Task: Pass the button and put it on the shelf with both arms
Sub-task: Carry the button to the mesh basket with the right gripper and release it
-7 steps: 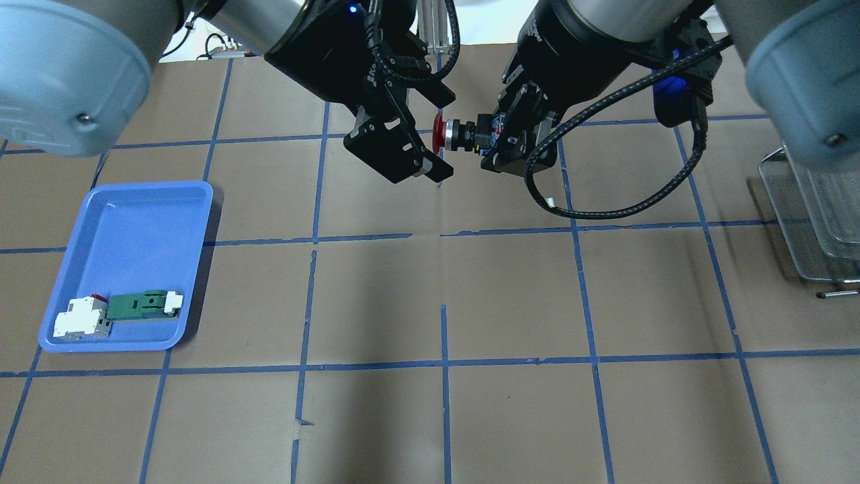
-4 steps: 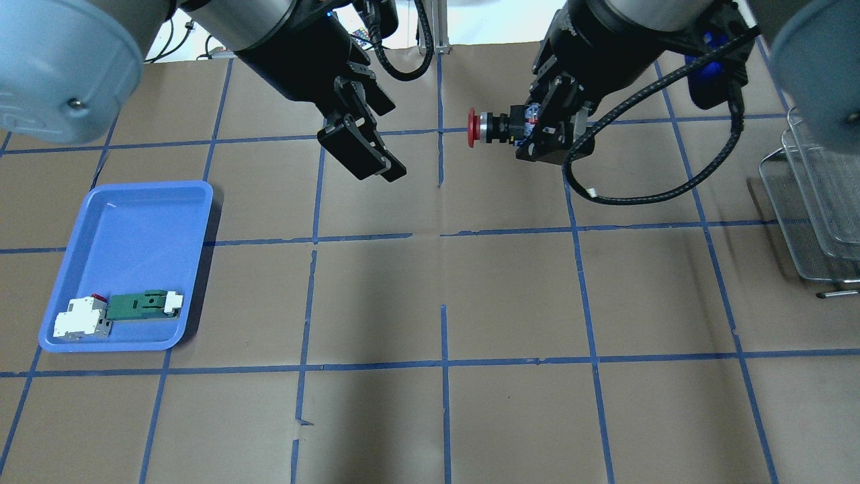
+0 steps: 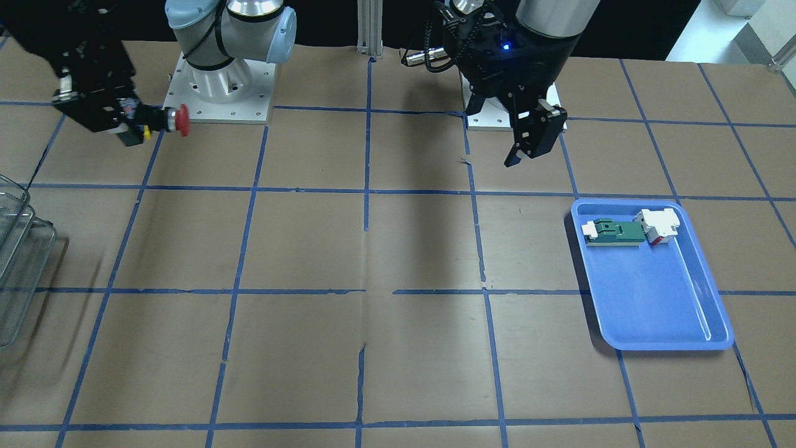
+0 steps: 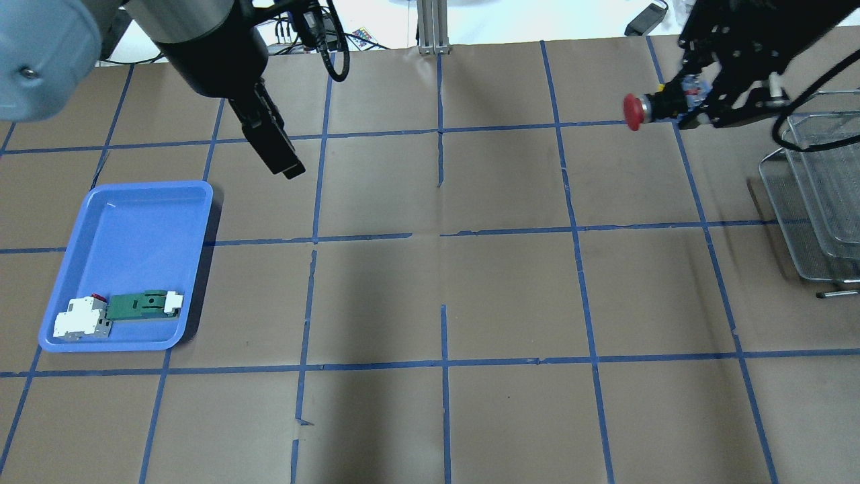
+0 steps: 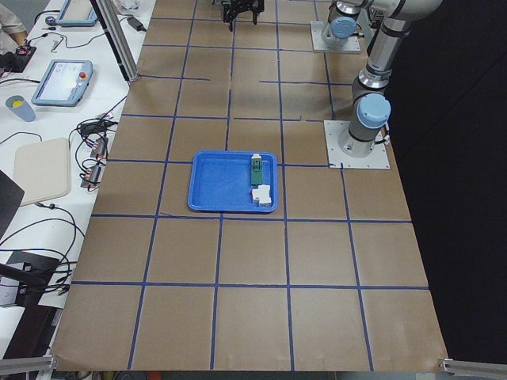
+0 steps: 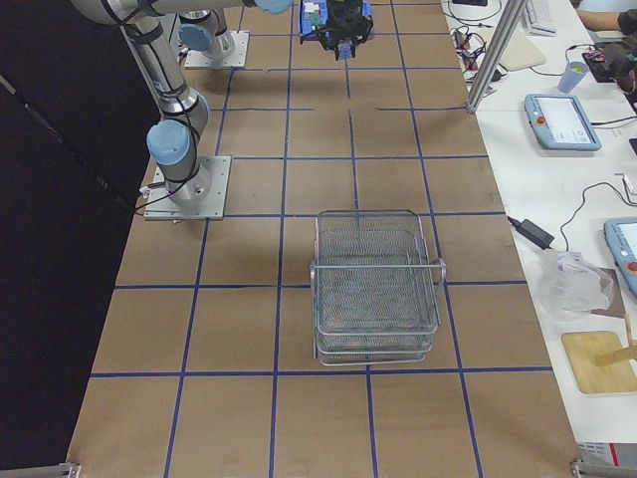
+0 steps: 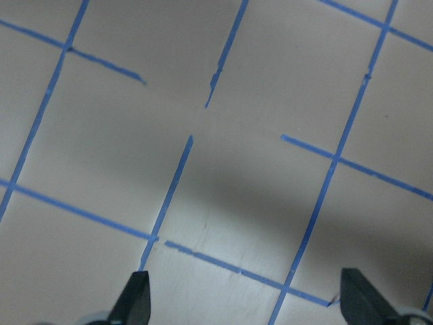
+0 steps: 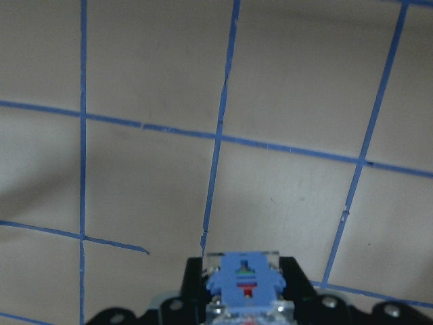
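Note:
The button (image 4: 646, 107), with its red mushroom head pointing to the view's left, is held level above the table in my right gripper (image 4: 699, 102), which is shut on its rear block. The front view shows the button (image 3: 175, 119) sticking out of that gripper (image 3: 124, 118). The right wrist view shows the blue-and-clear rear block (image 8: 243, 279) between the jaws. The wire-mesh shelf (image 4: 820, 202) stands at the right edge, just right of that gripper. My left gripper (image 4: 285, 161) is open and empty above the table at the back left; its fingertips (image 7: 135, 301) stand wide apart.
A shallow blue tray (image 4: 144, 189) lies at the left and holds a green-and-white block (image 4: 144, 304) and a white-and-red block (image 4: 80, 317). The table is brown paper with a blue tape grid. The shelf shows whole in the right side view (image 6: 376, 289).
My right gripper has carried the button to the right, close to the shelf. My left gripper has drawn back to the left, away from the button, and stays open.

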You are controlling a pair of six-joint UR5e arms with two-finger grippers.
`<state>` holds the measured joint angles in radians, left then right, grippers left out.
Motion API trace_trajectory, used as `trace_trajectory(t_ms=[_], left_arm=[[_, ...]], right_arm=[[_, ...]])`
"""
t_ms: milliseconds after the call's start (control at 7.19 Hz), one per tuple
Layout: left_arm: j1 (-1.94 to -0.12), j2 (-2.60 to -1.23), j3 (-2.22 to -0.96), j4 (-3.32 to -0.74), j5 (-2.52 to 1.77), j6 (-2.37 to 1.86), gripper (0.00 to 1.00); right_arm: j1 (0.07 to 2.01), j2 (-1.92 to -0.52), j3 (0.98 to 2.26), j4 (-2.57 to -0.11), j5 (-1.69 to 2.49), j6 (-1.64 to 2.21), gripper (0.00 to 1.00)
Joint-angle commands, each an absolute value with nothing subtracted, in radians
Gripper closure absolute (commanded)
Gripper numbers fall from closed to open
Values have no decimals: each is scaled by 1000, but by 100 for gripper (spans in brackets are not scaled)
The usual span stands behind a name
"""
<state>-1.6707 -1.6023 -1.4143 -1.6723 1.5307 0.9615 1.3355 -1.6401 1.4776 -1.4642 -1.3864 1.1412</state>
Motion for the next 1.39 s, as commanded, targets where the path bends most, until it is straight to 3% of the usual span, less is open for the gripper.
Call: trace_trajectory(t_ms=[0, 417, 695, 1252], left_arm=[[-1626, -1603, -1413, -1663, 1591, 811, 0], [-1582, -1609, -1450, -1671, 1675, 724, 0], [-1560, -1615, -1451, -1664, 1675, 716, 0], [-1560, -1614, -1447, -1658, 1678, 718, 0]], right_arm=[[1089, -1605, 1479, -1442, -1399, 726, 100], [873, -1467, 1453, -1456, -1425, 500, 100], [858, -1381, 1451, -1572, -1480, 451, 100], [847, -1278, 1456, -1644, -1526, -56, 100]])
